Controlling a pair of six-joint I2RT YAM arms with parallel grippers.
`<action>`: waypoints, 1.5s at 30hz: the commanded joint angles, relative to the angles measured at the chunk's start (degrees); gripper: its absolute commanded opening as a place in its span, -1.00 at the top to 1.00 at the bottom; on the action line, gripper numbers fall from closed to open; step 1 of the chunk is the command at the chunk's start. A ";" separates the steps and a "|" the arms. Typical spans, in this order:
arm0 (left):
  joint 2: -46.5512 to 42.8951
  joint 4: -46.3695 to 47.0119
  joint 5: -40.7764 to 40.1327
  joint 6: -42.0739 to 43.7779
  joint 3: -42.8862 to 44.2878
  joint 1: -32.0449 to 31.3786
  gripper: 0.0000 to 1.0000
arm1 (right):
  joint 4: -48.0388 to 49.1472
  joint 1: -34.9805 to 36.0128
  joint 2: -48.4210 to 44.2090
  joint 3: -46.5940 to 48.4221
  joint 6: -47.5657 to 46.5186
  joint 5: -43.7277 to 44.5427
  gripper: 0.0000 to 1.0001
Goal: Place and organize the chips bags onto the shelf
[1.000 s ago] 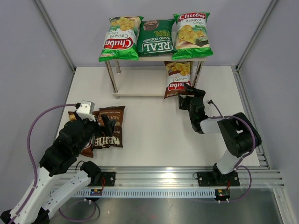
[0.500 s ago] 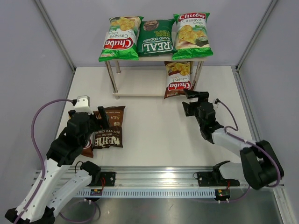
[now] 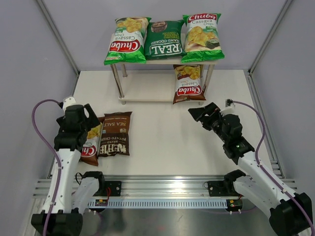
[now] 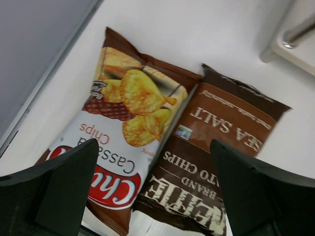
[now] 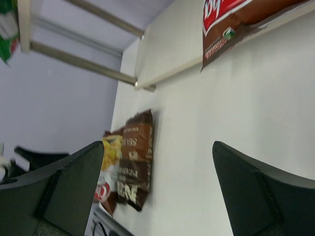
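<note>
The shelf [image 3: 147, 88] stands at the back. Its top board holds a light-green Chuba bag [image 3: 126, 40], the dark-green REAL bag [image 3: 163, 40] and a second light-green Chuba bag [image 3: 201, 37]. A brown Chuba bag [image 3: 187, 83] lies on the right of the lower board. A second brown Chuba bag [image 3: 90, 145] and the dark-brown Kettle bag [image 3: 114, 133] lie side by side on the table at the left. My left gripper [image 3: 91, 120] is open and empty above the brown Chuba bag [image 4: 123, 123] and the Kettle bag [image 4: 216, 147]. My right gripper [image 3: 204, 114] is open and empty, in front of the shelf's right end.
The left and middle of the lower board [image 5: 167, 54] are bare. Grey walls close in the left, right and back sides. A metal rail [image 3: 167, 189] with the arm bases runs along the near edge. The right wrist view shows the Kettle bag [image 5: 135, 162] far off.
My left arm has swung left and down, off the Kettle bag to over the brown Chuba bag. My right arm has drawn back from the shelf toward the near side.
</note>
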 commanded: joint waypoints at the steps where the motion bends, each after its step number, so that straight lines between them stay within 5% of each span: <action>1: 4.60 1.50 3.16 -0.47 2.32 6.70 -0.98 | -5.24 -0.09 1.34 3.13 -12.81 -14.45 -0.99; 12: 25.59 3.86 24.31 -2.06 4.34 31.39 -0.98 | 2.14 0.00 9.97 2.69 -20.82 -39.10 -0.99; 22: 35.99 2.46 27.24 1.19 5.14 35.64 -0.92 | -0.05 0.00 1.01 0.23 -23.01 -37.26 -0.99; 25: 36.43 3.69 31.20 1.37 3.56 35.64 -0.63 | -0.23 -0.09 1.44 0.40 -22.93 -37.26 -0.99; 31: 33.19 4.48 31.91 0.41 2.94 35.64 0.50 | -0.31 0.00 2.50 0.41 -22.75 -36.39 -0.99; 35: 29.06 5.80 32.17 -0.30 2.41 35.64 0.93 | -0.14 0.00 3.11 0.32 -22.93 -35.42 -0.99; 45: 21.23 5.98 34.28 -1.35 4.08 34.15 1.00 | 2.59 0.00 7.94 0.05 -22.22 -34.45 -0.99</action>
